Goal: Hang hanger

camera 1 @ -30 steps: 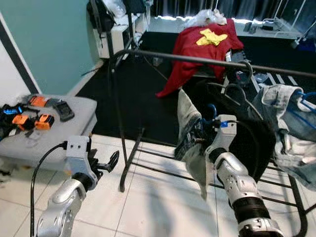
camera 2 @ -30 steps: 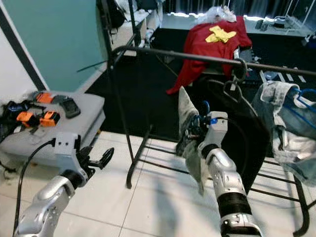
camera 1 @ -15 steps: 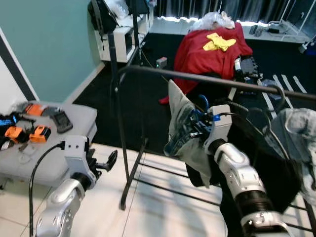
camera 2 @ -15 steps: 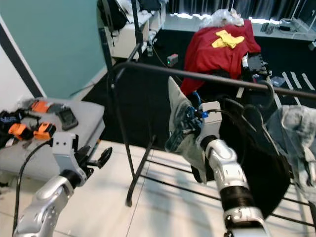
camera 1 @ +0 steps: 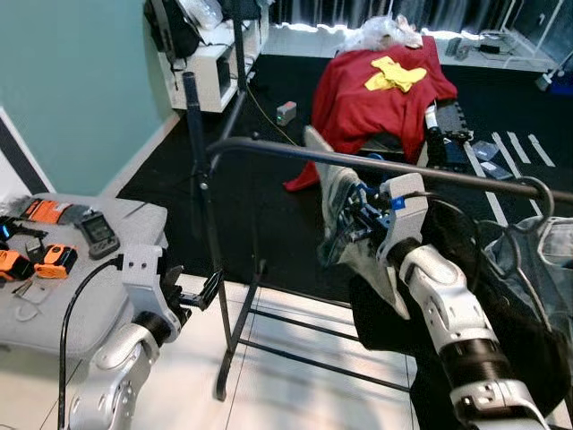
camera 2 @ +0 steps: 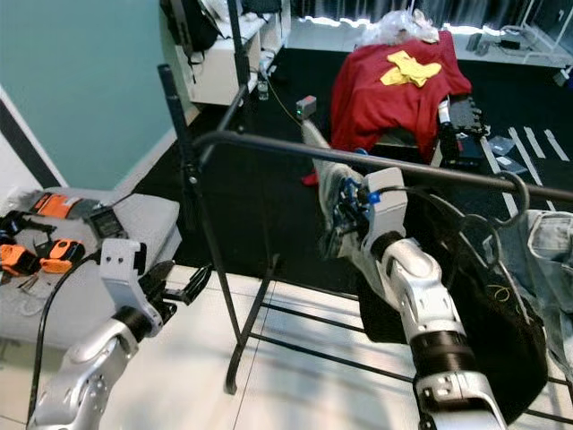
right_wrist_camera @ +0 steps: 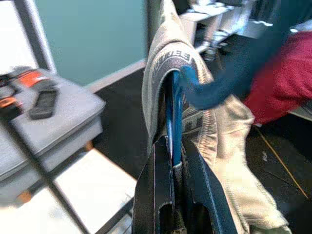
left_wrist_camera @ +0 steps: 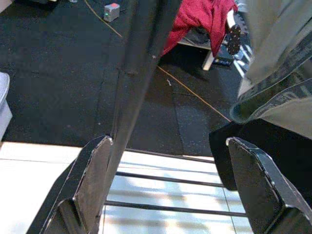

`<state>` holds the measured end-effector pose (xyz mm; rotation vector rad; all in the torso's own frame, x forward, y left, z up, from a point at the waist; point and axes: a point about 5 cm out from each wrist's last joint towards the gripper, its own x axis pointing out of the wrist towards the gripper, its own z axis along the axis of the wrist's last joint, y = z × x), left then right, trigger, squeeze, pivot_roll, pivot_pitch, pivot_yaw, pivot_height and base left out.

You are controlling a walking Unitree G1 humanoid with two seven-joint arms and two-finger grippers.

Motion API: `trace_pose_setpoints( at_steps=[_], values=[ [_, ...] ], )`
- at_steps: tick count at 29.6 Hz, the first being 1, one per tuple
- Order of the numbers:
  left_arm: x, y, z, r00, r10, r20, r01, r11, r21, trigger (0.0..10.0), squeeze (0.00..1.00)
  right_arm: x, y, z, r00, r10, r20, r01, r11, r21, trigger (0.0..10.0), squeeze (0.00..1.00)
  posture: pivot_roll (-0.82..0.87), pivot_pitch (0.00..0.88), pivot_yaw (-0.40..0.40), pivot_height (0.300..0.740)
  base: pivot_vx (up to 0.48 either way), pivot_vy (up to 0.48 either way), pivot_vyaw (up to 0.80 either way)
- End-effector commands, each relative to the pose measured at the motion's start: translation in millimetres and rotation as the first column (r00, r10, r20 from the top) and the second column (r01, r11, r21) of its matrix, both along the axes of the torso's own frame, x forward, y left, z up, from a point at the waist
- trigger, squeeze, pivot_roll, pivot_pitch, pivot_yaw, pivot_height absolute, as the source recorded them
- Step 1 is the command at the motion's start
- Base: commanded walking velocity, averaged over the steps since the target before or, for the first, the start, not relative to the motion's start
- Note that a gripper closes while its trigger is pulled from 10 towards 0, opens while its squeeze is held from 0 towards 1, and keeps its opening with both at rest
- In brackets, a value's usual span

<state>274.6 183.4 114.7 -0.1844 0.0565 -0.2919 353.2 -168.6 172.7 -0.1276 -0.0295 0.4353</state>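
Note:
My right gripper (camera 1: 356, 213) is shut on a blue hanger (right_wrist_camera: 174, 114) that carries a grey-green garment (camera 1: 333, 193). It holds the hanger up just below the black clothes rail (camera 1: 295, 152), with the garment's top edge passing under and behind the bar. In the right wrist view the fingers (right_wrist_camera: 161, 185) clamp the blue hanger's wire, and the cloth (right_wrist_camera: 219, 146) drapes over it. My left gripper (camera 1: 204, 291) stands open low on the left, near the rack's upright post (camera 1: 208, 233), with nothing between its fingers (left_wrist_camera: 92, 180).
Farther right on the rail hang a black garment (camera 1: 501, 322) and denim clothes (camera 2: 551, 260) on hooks. A grey bench (camera 1: 72, 287) with orange tools stands to my left. Behind the rack is a red cloth (camera 1: 376, 90) over furniture, and a teal wall on the left.
The camera has shifted. My right gripper has lifted the hanger and garment closer to the bar, but still below it. The left gripper stays open and low.

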Motion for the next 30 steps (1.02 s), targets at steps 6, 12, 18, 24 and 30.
trace_pose_setpoints(
  at_steps=[6,12,18,24,30],
  values=[
    [-3.0,0.7,-3,1.000,-0.011,-0.009,0.011,1.000,-0.009,10.0,0.00,-16.1,6.5,-9,0.993,0.113,-0.012,-0.114,0.991,-0.072,10.0,0.00,-0.09,0.068,-0.002,0.740,0.000,0.000,0.00],
    [-3.8,1.6,-3,1.000,-0.021,-0.008,0.021,1.000,-0.019,10.0,0.00,-37.2,16.2,-10,0.975,0.222,0.015,-0.221,0.975,-0.022,10.0,0.00,-0.10,0.070,0.007,0.740,0.000,0.000,0.00],
    [-3.9,1.7,-3,1.000,-0.026,-0.009,0.026,0.999,-0.022,10.0,0.00,-36.9,15.2,2,0.977,0.210,0.049,-0.211,0.977,0.022,10.0,0.00,-0.10,0.067,0.008,0.740,0.000,0.000,0.00],
    [-4.2,1.2,-3,1.000,-0.029,-0.007,0.029,0.999,-0.025,10.0,0.00,-29.3,4.7,22,0.986,0.126,0.108,-0.130,0.991,0.032,10.0,0.00,-0.10,0.067,0.002,0.740,0.000,0.000,0.00],
    [-4.7,1.6,-2,1.000,-0.028,-0.006,0.028,0.999,-0.030,10.0,0.00,-23.6,-5.0,36,0.992,0.007,0.124,-0.016,0.997,0.070,10.0,0.00,-0.10,0.070,0.003,0.740,0.000,0.000,0.00]
  ],
)
